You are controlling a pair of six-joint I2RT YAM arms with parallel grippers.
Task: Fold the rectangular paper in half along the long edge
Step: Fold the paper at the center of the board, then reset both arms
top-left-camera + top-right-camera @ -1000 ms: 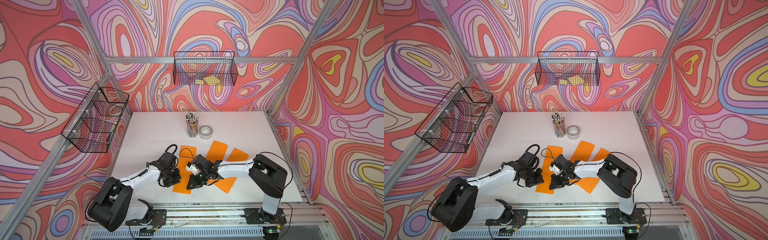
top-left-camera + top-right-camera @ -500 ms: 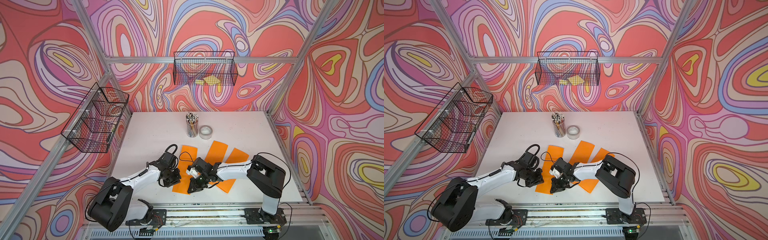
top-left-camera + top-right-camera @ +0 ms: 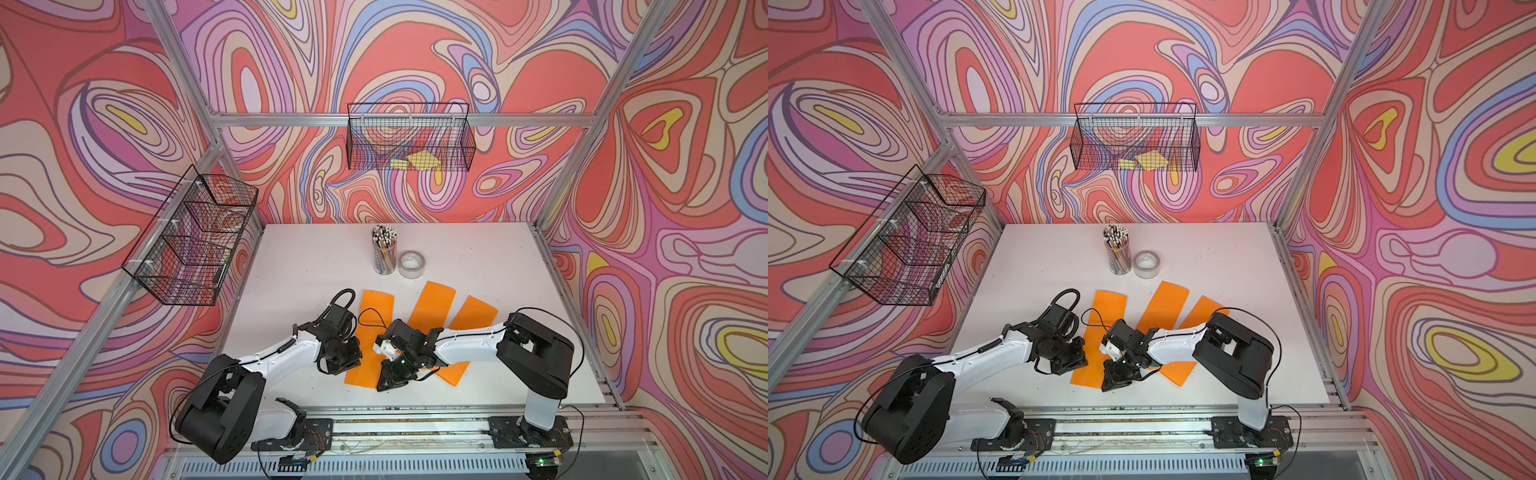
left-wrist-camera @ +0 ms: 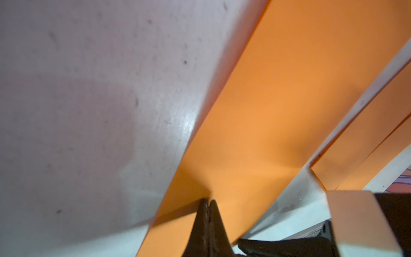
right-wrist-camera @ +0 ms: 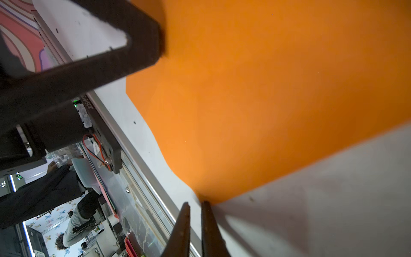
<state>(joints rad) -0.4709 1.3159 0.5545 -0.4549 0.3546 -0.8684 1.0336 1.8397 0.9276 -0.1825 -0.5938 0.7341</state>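
Note:
The rectangular paper point(image 3: 372, 309) is the leftmost orange strip, lying flat on the white table point(image 3: 478, 249), and it shows in both top views point(image 3: 1108, 309). My left gripper point(image 3: 350, 362) is shut, and its tips point(image 4: 208, 201) press down on the strip point(image 4: 278, 100) well inside its left long edge. My right gripper point(image 3: 385, 381) is at the strip's near right corner. It is all but shut point(image 5: 195, 203), with a thin slit between the fingers and nothing in it. The corner of the paper point(image 5: 266, 89) touches one fingertip. The near edge looks wavy there.
Two more orange strips point(image 3: 432, 303) point(image 3: 473, 316) lie fanned out just to the right, partly under my right arm. A pencil cup point(image 3: 384, 253) and a tape roll point(image 3: 411, 264) stand further back. The metal rail point(image 3: 415, 419) runs along the near table edge. Wire baskets point(image 3: 191, 241) point(image 3: 409, 141) hang on the walls.
My right gripper has slid along the strip toward the near edge of the table and now sits at its near corner. The left gripper has stayed in place.

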